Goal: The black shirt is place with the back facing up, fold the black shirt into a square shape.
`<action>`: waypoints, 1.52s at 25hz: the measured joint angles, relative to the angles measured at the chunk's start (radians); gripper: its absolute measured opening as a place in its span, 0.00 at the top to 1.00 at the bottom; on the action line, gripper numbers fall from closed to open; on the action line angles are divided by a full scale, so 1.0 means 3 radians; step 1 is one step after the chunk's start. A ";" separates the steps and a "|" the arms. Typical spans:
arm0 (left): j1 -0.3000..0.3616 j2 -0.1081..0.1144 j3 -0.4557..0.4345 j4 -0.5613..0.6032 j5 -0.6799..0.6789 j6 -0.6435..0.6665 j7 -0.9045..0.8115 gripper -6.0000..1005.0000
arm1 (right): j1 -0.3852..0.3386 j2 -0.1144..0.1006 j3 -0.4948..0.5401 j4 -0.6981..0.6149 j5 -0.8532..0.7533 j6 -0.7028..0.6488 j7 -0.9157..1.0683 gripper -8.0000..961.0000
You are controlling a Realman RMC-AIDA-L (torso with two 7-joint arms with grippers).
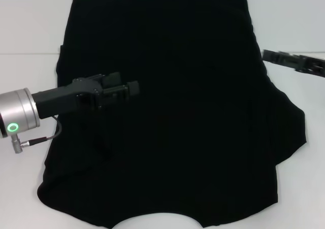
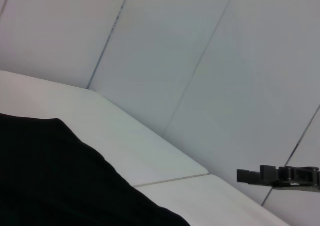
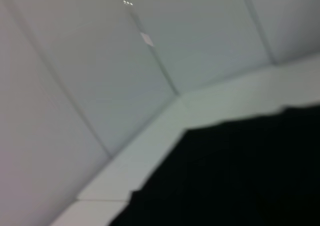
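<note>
The white table (image 1: pixel 315 188) carries the black shirt (image 1: pixel 193 112), spread nearly flat, its left side apparently folded in and the right sleeve still out; most folding remains. The left gripper (image 1: pixel 133 88) is over its left part, the right gripper (image 1: pixel 269 55) beside its far-right edge; both are open.

- The left arm (image 1: pixel 20 116) ends in a silver cylinder with a green ring light and a thin black cable.
- Both grippers are blocky black.
</note>
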 joint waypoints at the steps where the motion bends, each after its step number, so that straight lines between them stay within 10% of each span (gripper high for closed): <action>1: -0.0003 0.0000 0.0000 -0.0012 -0.0016 0.0002 0.0079 0.31 | 0.0001 -0.0046 -0.0001 -0.0020 -0.0113 -0.0003 0.0190 0.19; 6: -0.0004 -0.0005 0.0027 -0.0115 -0.0157 0.0030 0.0547 0.10 | -0.0017 -0.0179 -0.0003 -0.0174 -0.0709 -0.0032 0.0970 0.19; 14: 0.0037 -0.0038 0.0197 -0.0151 -0.0063 0.0071 0.1085 0.06 | -0.0187 -0.0254 0.0030 -0.0379 -0.1163 -0.0319 0.1646 0.20; 38: 0.0051 -0.0073 0.0426 -0.0156 0.0137 0.0040 0.1319 0.06 | -0.0033 -0.0201 -0.0014 -0.0070 -0.1815 0.0017 0.1952 0.21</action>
